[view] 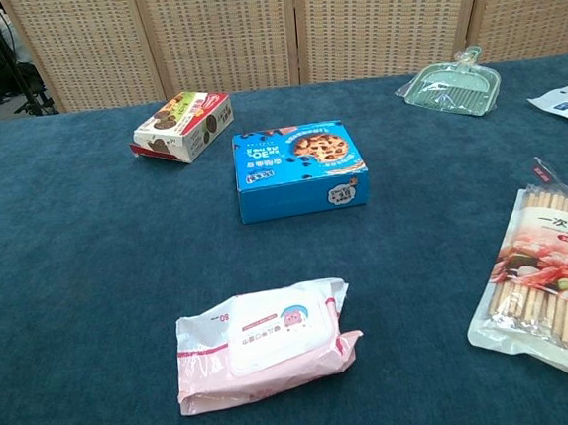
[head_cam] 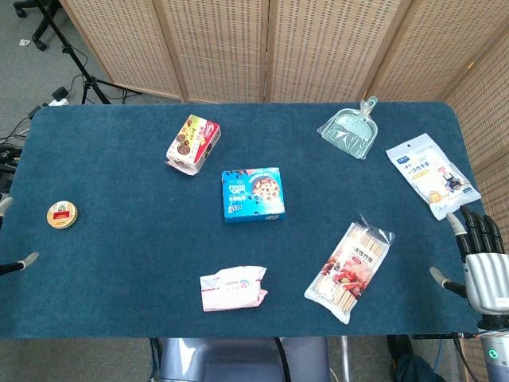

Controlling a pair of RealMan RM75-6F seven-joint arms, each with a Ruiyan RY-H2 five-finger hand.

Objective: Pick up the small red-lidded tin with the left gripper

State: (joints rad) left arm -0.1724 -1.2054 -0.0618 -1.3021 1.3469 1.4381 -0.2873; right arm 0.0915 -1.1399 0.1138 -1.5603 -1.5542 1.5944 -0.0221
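The tin (head_cam: pixel 61 215) lay flat, red lid up, near the left edge of the blue tabletop (head_cam: pixel 119 286), well apart from everything else on it; the chest view did not reach it.

Only fingertips of the left hand (head_cam: pixel 17 263) showed at the left border of the head view, one below the tin and one level with it, neither touching it. Too little showed to tell whether the fingers were apart or curled.

The right hand (head_cam: pixel 475 255) hung over the right edge of the tabletop, fingers spread and holding nothing, just below a white pouch (head_cam: pixel 432 173).

A blue cookie box (head_cam: pixel 253 193) sat near the middle. A smaller red-and-white box (head_cam: pixel 192 143) lay behind it to the left. A pink wipes pack (head_cam: pixel 233 287) lay near the front edge, with a bag of bamboo sticks (head_cam: pixel 351 261) to its right. A green dustpan (head_cam: pixel 351 129) rested toward the far right corner.
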